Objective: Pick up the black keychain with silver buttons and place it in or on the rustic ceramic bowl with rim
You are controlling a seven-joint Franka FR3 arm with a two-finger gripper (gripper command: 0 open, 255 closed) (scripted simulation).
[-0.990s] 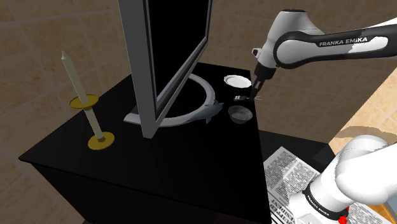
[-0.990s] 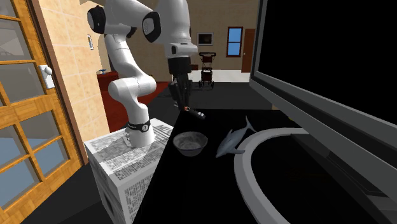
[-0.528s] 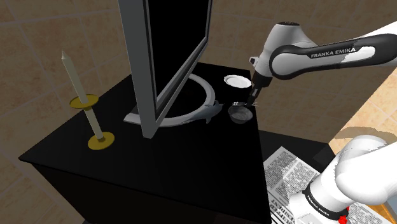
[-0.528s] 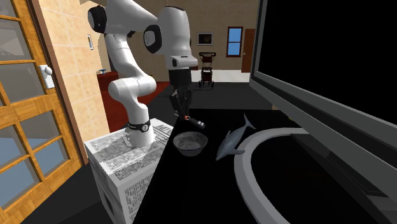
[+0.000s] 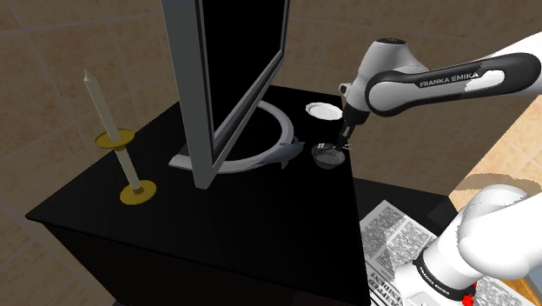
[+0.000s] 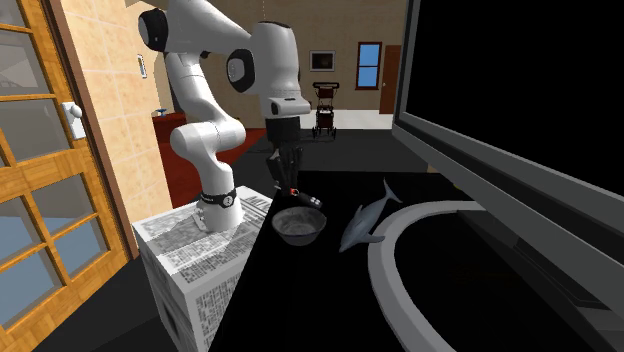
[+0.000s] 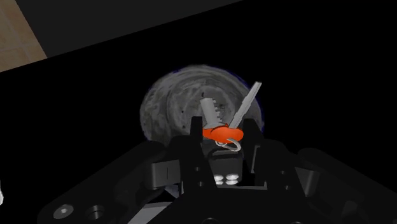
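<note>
The keychain (image 7: 223, 167), a black fob with silver buttons, an orange ring and two silver keys, is clasped between my gripper's (image 7: 222, 145) fingers. Straight beneath it lies the grey, mottled ceramic bowl (image 7: 170, 105). In the shoulder view the gripper (image 5: 345, 143) hangs just over the bowl (image 5: 327, 157) near the black table's right edge. From the second exterior view the keychain (image 6: 306, 199) dangles from the gripper (image 6: 291, 190), a little above the bowl's (image 6: 298, 226) rim.
A large monitor (image 5: 228, 69) on a grey ring-shaped base (image 5: 280, 137) fills the table's middle. A grey dolphin figurine (image 6: 364, 220) lies beside the bowl. A white plate (image 5: 323, 110) sits behind it. A candle on a brass holder (image 5: 128, 148) stands at the left. The stand (image 6: 195, 250) is newspaper-covered.
The gripper has lowered the keychain closer to the bowl. The grip has not changed.
</note>
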